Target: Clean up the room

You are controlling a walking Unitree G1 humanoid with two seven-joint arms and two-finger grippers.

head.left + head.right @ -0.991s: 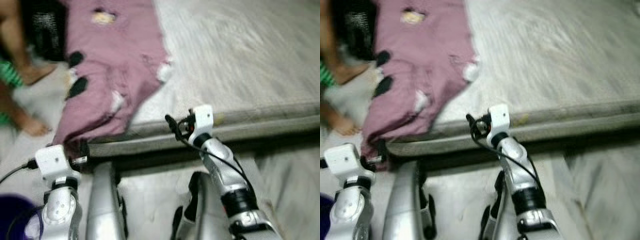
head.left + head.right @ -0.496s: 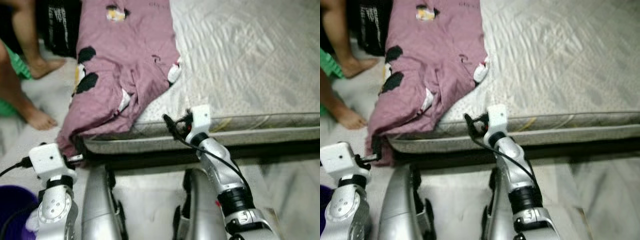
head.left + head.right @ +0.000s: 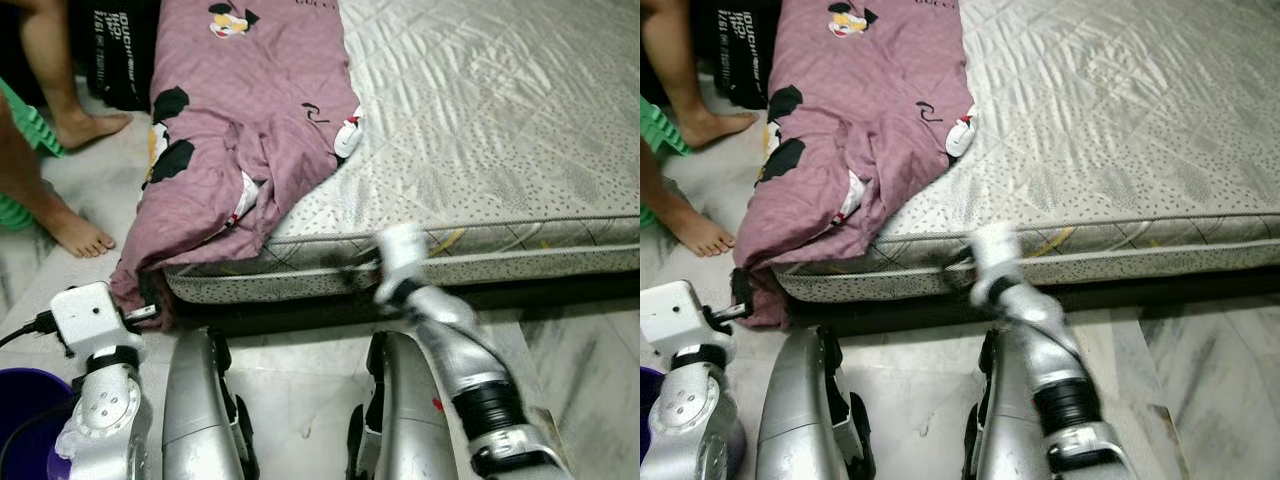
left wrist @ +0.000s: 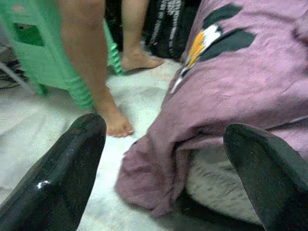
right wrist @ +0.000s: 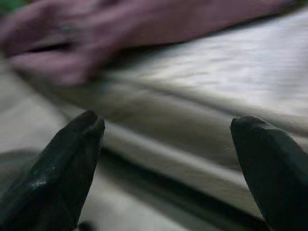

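Note:
A mauve bedsheet (image 3: 250, 110) with cartoon prints lies over the left corner of a grey quilted mattress (image 3: 480, 120). One end droops down to the floor (image 4: 144, 178). My left gripper (image 4: 166, 130) is open and low beside that drooping end, with nothing between its fingers. Its white wrist block (image 3: 85, 315) is at the lower left. My right gripper (image 5: 168, 122) is open too and faces the mattress's front edge (image 3: 1120, 245), close to it. That right wrist (image 3: 400, 250) looks blurred.
A person's bare legs and feet (image 3: 75, 235) stand on the floor left of the bed, beside a green plastic stool (image 4: 43, 53). A black bag (image 3: 120, 50) sits behind them. A purple bucket (image 3: 20, 420) is at my lower left. Pale marble floor (image 3: 580, 360) lies in front of the bed.
The camera has shifted and the picture went from blurred to sharp. My right wrist has dropped slightly against the mattress edge and is now motion-blurred. The left arm holds about the same place.

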